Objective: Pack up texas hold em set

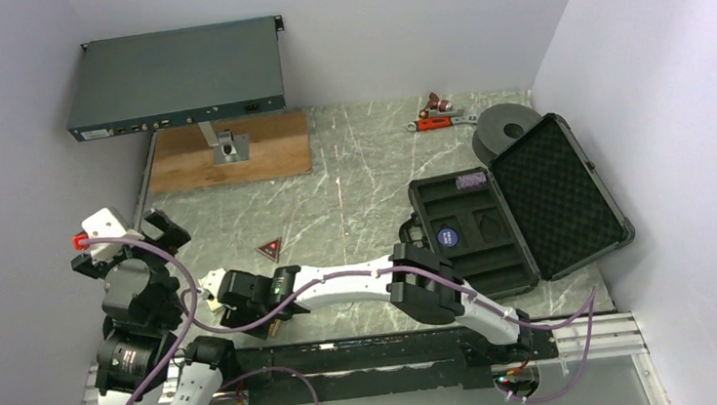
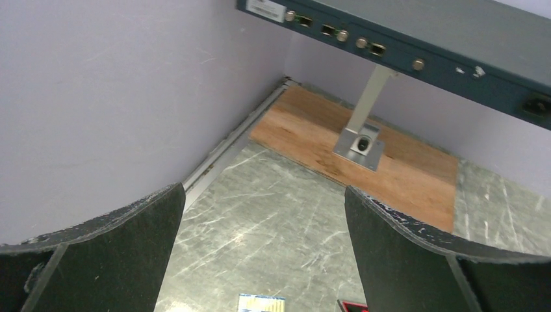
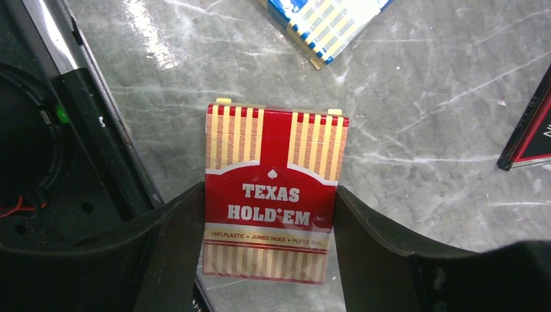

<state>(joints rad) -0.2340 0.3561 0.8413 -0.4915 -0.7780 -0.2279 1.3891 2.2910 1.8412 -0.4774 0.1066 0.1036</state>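
Top view: black case (image 1: pixel 554 185), foam-lined, open at the table's (image 1: pixel 361 163) right; purple chip stack (image 1: pixel 471 181) and blue disc (image 1: pixel 450 237) sit in its tray. Red triangle (image 1: pixel 269 250) lies left of centre.
Left wrist view: left gripper (image 2: pixel 263 195) spread wide.
Right wrist view: red card box (image 3: pixel 273 149), gold-striped, lettered "TEXAS HOLD'EM", flat on the table's near edge. Right gripper (image 3: pixel 268 192) brackets its sides; it is pinching the box. Blue-white card box (image 3: pixel 328 26) lies beyond.
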